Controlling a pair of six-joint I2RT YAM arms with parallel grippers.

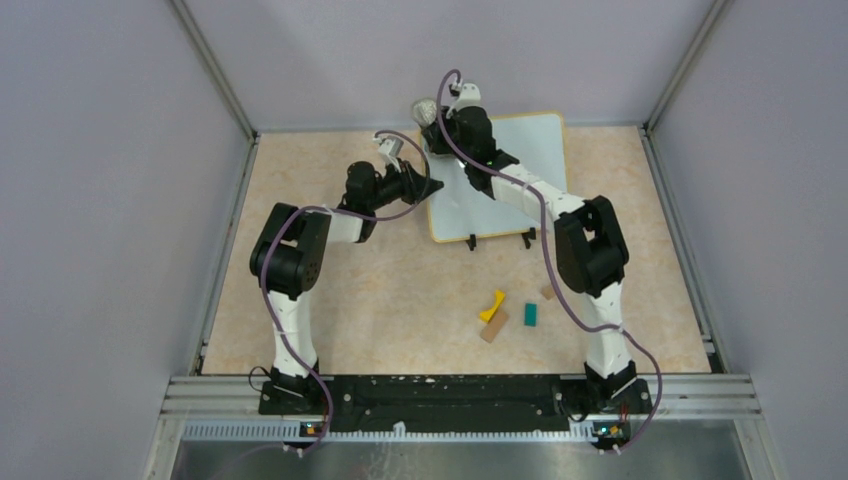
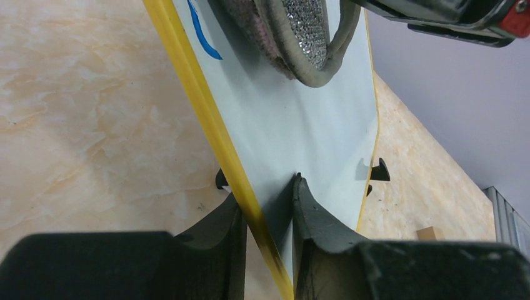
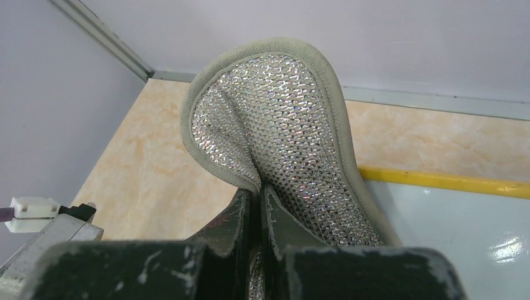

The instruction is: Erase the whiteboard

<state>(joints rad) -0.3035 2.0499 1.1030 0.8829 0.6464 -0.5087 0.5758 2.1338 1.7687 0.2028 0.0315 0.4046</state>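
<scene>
The whiteboard [image 1: 530, 150], white with a yellow frame and black clip feet, lies at the back of the table. My left gripper [image 1: 428, 186] is shut on its left edge. In the left wrist view the gripper [image 2: 262, 209] has its fingers on either side of the yellow frame [image 2: 206, 112], and a blue stroke [image 2: 203, 34] shows on the board [image 2: 312, 125]. My right gripper [image 1: 436, 112] is shut on a silver mesh cleaning pad [image 1: 420, 108] at the board's far left corner. The pad [image 3: 281, 119] stands up from the right gripper [image 3: 261, 194], beside the board [image 3: 450, 237]. It also shows in the left wrist view [image 2: 300, 31].
A yellow piece [image 1: 492, 305], a tan block [image 1: 494, 327], a teal block [image 1: 530, 314] and a small tan block [image 1: 548, 293] lie on the table in front of the board. Enclosure walls and metal posts ring the table.
</scene>
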